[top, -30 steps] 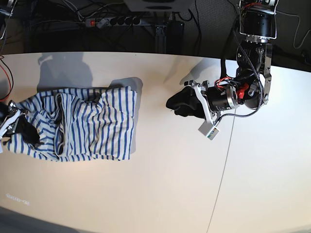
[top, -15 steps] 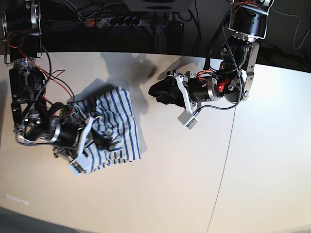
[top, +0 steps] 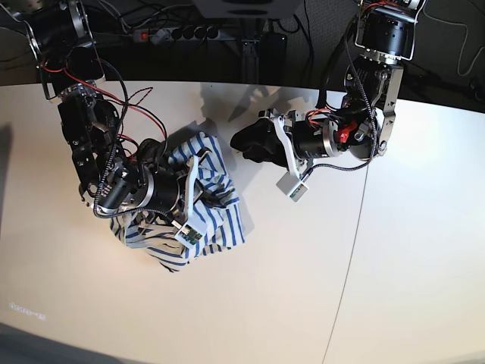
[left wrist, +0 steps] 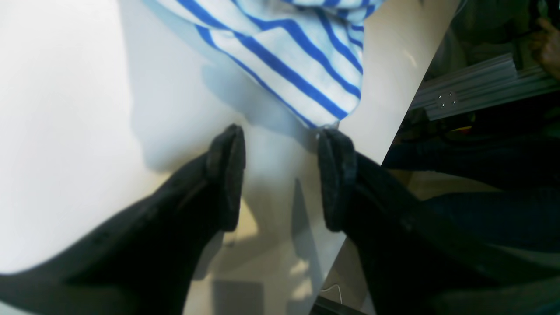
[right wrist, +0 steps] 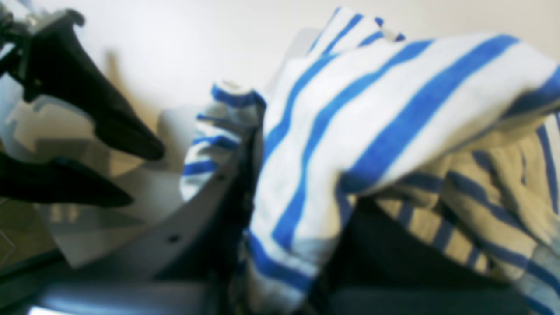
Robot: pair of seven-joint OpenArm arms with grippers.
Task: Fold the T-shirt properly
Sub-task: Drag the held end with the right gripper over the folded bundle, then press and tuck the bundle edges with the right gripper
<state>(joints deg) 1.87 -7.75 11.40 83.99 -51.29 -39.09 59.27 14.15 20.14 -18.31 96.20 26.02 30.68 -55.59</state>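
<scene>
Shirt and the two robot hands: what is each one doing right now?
T-shirt: bunched up, not folded, partly lifted off the table.
Right gripper: shut on the T-shirt, cloth draped over it.
Left gripper: open, empty, a shirt corner just ahead of its fingertips.

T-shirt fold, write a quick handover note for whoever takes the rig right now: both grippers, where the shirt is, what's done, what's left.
Right gripper: shut on the T-shirt, cloth draped over its fingers in the right wrist view.
Left gripper: open, empty, just short of a shirt corner.
T-shirt: bunched in a heap on the table, on the base view's left half, partly under the right arm.
Done: no neat fold shows; the shirt is crumpled.
Left: spread it flat, then make every fold. The left gripper looks placed to take the near corner.
</scene>
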